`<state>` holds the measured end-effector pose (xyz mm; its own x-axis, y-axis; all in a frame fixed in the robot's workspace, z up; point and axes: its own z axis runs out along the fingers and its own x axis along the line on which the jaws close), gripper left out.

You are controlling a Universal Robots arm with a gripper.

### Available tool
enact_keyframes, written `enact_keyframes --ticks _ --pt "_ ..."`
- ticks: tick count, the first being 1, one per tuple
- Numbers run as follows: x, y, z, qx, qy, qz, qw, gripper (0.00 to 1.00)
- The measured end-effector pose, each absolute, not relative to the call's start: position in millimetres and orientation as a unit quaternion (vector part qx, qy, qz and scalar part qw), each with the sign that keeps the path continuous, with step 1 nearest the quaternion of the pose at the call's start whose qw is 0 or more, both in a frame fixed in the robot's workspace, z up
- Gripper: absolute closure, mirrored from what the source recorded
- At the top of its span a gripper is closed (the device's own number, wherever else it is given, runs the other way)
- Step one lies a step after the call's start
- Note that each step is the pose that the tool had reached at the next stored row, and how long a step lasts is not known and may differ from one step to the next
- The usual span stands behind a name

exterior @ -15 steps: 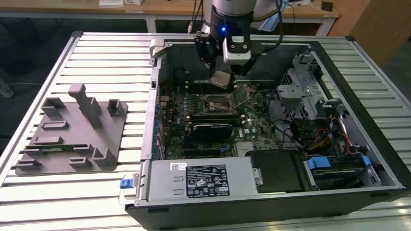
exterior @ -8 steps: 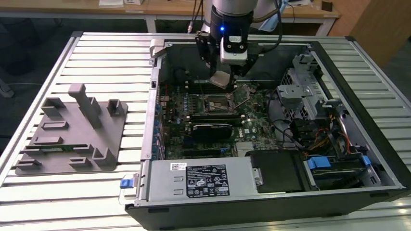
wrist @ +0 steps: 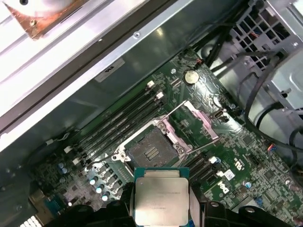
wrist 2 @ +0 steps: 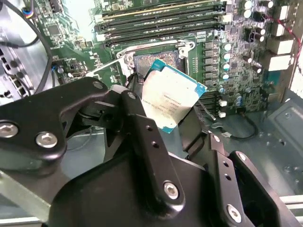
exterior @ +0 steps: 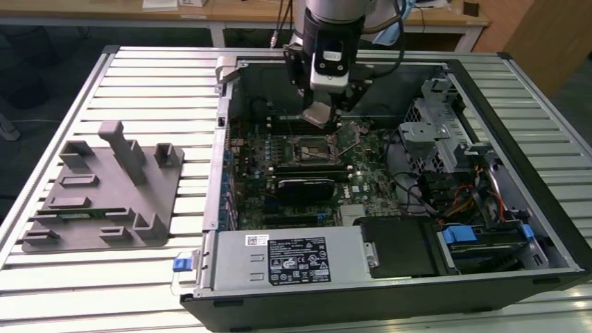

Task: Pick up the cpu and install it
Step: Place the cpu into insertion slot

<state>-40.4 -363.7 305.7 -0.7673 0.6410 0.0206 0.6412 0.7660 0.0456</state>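
My gripper (wrist 2: 165,116) is shut on the cpu (wrist 2: 171,94), a small flat square chip with a silvery top and teal edge, also seen as the cpu (wrist: 161,199) between the black fingers. It hangs a little above the motherboard, close to the open silver-framed socket (wrist: 150,150) with its dark centre; the socket's lid (wrist: 201,118) is swung up beside it. In the exterior view the gripper (exterior: 319,111) hovers inside the open computer case, above the socket (exterior: 312,146).
The open computer case (exterior: 213,208) lies on a slatted metal table (exterior: 138,83). Memory slots (wrist: 123,118), cables (exterior: 462,198), a drive cage (exterior: 430,139) and a power supply (exterior: 287,258) surround the socket. A grey plastic fixture (exterior: 102,191) sits at the exterior view's left.
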Motion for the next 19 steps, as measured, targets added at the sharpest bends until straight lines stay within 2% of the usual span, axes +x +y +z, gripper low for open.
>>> enact_keyframes --ticks 19 --pt "-40.4 -363.7 304.5 -0.472 -0.881 -0.025 -0.002 0.46"
